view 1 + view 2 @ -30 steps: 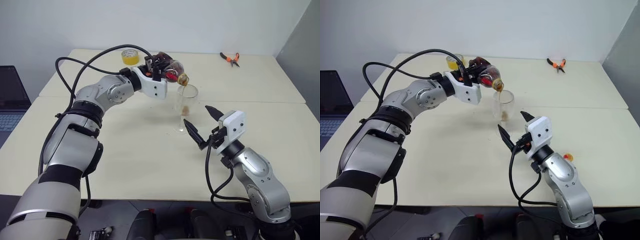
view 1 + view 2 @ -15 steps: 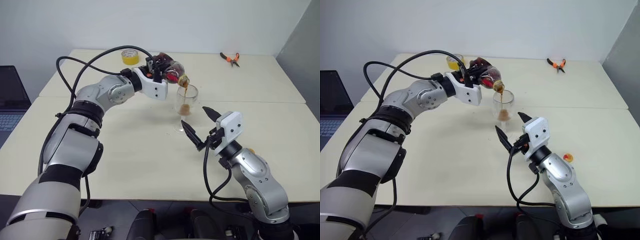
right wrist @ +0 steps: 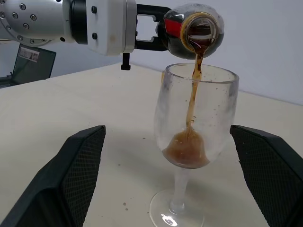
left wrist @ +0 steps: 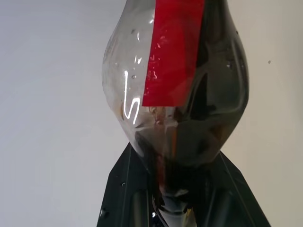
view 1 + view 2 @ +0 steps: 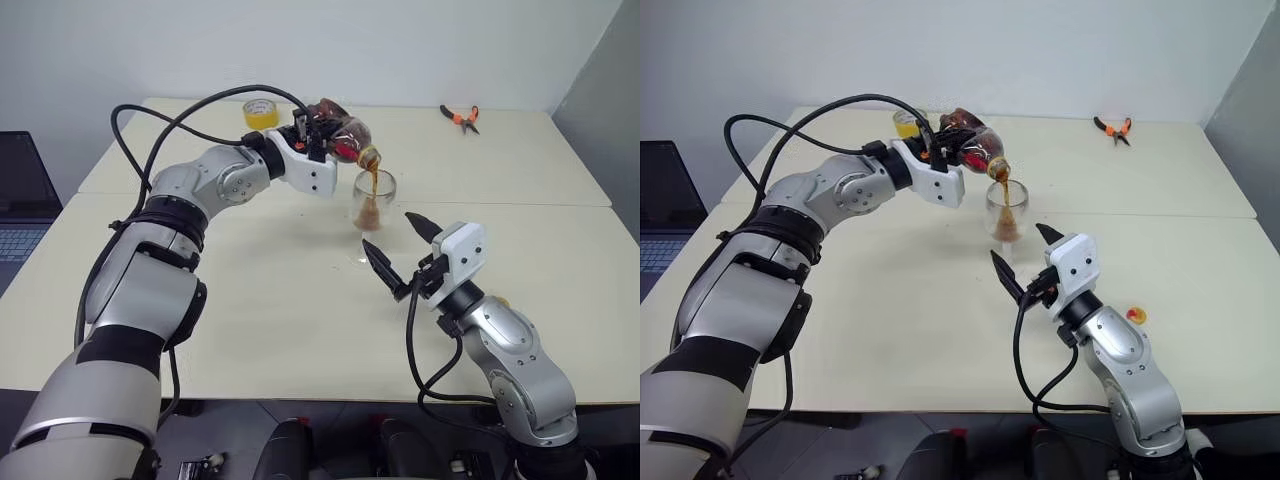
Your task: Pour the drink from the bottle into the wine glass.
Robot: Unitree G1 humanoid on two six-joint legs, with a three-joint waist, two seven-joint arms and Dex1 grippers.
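My left gripper (image 5: 312,134) is shut on the bottle (image 5: 342,136), a squat clear one with a red label, held tipped with its open mouth above the wine glass (image 5: 372,203). A thin dark brown stream of the drink (image 3: 193,94) falls into the bowl and pools at its bottom. The glass stands upright on the table (image 5: 250,300). My right gripper (image 5: 387,229) is open just in front of the glass, and its black fingers (image 3: 75,175) stand on either side without touching it. In the left wrist view the bottle (image 4: 175,94) sits between the black fingers.
A yellow tape roll (image 5: 260,113) lies behind my left arm at the table's far edge. Orange-handled pliers (image 5: 460,117) lie at the far right. A small yellow cap (image 5: 1134,315) rests by my right forearm. A laptop (image 5: 20,200) stands off the table's left side.
The stream keeps running and the pool of drink in the glass has grown. The bottle is tipped slightly more. Both arms have stayed about where they were.
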